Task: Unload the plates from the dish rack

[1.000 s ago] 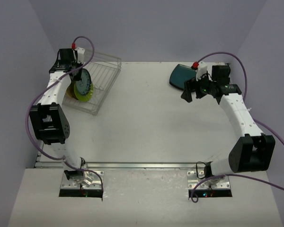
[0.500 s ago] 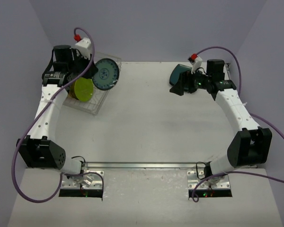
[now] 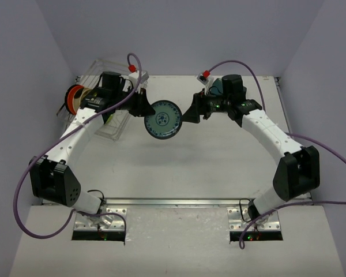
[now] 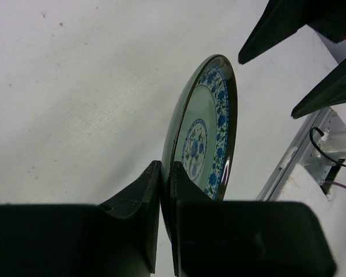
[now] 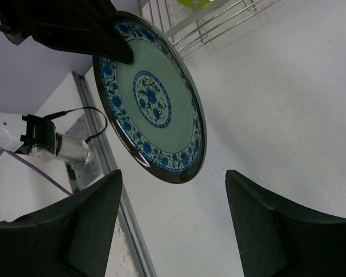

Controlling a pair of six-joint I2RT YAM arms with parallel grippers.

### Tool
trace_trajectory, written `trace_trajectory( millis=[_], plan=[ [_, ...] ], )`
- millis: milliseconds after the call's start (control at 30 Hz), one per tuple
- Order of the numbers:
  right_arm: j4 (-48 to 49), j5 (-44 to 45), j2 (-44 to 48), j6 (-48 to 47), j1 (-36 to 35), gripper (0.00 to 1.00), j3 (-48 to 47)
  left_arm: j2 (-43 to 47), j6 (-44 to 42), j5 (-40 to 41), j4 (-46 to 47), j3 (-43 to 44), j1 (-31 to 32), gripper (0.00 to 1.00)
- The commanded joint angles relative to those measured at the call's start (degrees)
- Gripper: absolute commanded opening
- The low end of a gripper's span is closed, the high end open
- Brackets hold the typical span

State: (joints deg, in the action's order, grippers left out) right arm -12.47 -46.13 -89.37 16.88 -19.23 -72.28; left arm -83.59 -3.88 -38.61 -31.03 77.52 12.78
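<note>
Mostly hidden: dish rack point(image 3: 116, 126) behind left arm point(image 3: 81, 130), dark teal plate point(image 3: 215, 88) behind right arm point(image 3: 265, 130).

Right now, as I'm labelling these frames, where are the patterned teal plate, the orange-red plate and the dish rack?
patterned teal plate point(image 3: 163, 119), top view, its centre medallion.
orange-red plate point(image 3: 74, 99), top view, its rim.
dish rack point(image 3: 114, 128), top view, near wire edge.

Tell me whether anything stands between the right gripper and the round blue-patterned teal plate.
Nothing visible does. The right gripper, open, faces the round blue-patterned teal plate across bare air; the left gripper pinches the plate's opposite rim.
</note>
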Motion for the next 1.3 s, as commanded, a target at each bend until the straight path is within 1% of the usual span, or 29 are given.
trace_trajectory(
  millis=[0,67,100,167,233,267,300,400,533,600,633,700,767,800,967,1033,1067,1100,1133,1167,1233,1267],
  plan=[
    [1.88,0.56,-1.76,-1.04,-0.51,0.7,0.23,-0.9,1.86,-5.08,4.31,0.62,0.12,0.0],
    [2.01,0.6,-2.63,-1.49,-0.8,0.66,0.04,-1.39,1.77,-5.33,4.31,0.62,0.23,0.0],
    [2.12,0.65,-2.81,-1.61,-0.92,0.6,-0.02,-1.62,1.77,-5.55,4.31,0.56,0.23,0.0],
    [2.51,0.89,-3.62,-1.63,-1.19,0.41,-0.2,-1.89,1.88,-5.98,4.37,0.58,0.23,0.0],
    [2.37,1.12,-4.31,-1.42,-1.25,0.29,-0.57,-2.02,2.03,-6.29,4.31,0.71,0.23,0.0],
    [2.14,1.63,-4.6,-1.19,-1.25,0.21,-0.7,-1.96,2.03,-6.47,4.37,0.76,0.23,0.0],
    [1.86,2.06,-4.88,-1.03,-1.25,0.15,-0.79,-1.9,2.15,-6.66,4.43,0.76,0.23,0.0],
    [1.55,2.32,-5.2,-0.78,-1.25,0.13,-0.42,-1.69,2.54,-7.28,4.55,0.56,0.26,0.0],
    [2.54,0.95,-4.76,-0.24,-1.19,0.03,0.85,-1.75,2.56,-7.45,4.66,0.12,0.23,0.0],
    [2.83,0.13,-4.47,0.14,-1.25,0.0,1.03,-1.78,2.68,-8.0,4.72,-0.23,0.23,0.0],
    [3.05,-0.26,-4.41,0.42,-1.25,0.0,1.08,-1.84,2.73,-8.22,4.83,-0.34,0.23,0.0],
    [3.14,-0.59,-4.49,1.12,-1.33,0.14,0.86,-1.92,2.89,-8.77,4.99,-0.42,0.23,0.01],
    [2.84,-0.7,-4.96,1.61,-1.25,0.19,0.51,-1.99,2.98,-9.11,5.14,-0.44,0.23,0.01],
    [2.57,-0.83,-5.29,1.7,-1.25,0.2,0.1,-2.05,3.07,-9.31,5.22,-0.44,0.27,0.01],
    [2.45,-2.08,-6.24,2.95,-1.25,0.18,-0.92,-2.19,3.35,-10.07,5.36,-0.44,0.32,0.01],
    [2.45,-2.39,-6.51,3.4,-1.25,0.13,-1.1,-2.36,3.27,-10.01,5.37,-0.35,0.32,0.01],
    [2.53,-2.39,-6.59,3.27,-1.25,0.04,-1.11,-2.37,3.26,-9.77,5.37,-0.35,0.32,0.03],
    [2.24,-1.78,-6.53,3.02,-1.25,0.0,-1.04,-2.37,3.34,-9.43,5.29,-0.27,0.32,0.07],
    [1.66,-1.09,-6.44,2.68,-1.25,0.0,-1.17,-2.37,3.35,-8.85,5.13,-0.18,0.32,0.16],
    [1.0,-0.55,-6.07,2.13,-1.18,0.0,-1.13,-2.22,3.14,-6.9,4.89,-0.1,0.25,0.36],
    [-1.03,1.1,-5.24,0.56,-0.16,0.0,-0.27,-1.86,3.25,-2.64,4.33,0.2,-0.82,0.57],
    [-2.11,2.3,-4.59,-0.26,0.8,0.0,0.55,-1.75,4.83,-0.66,4.4,0.22,-2.08,0.67]
  ],
)
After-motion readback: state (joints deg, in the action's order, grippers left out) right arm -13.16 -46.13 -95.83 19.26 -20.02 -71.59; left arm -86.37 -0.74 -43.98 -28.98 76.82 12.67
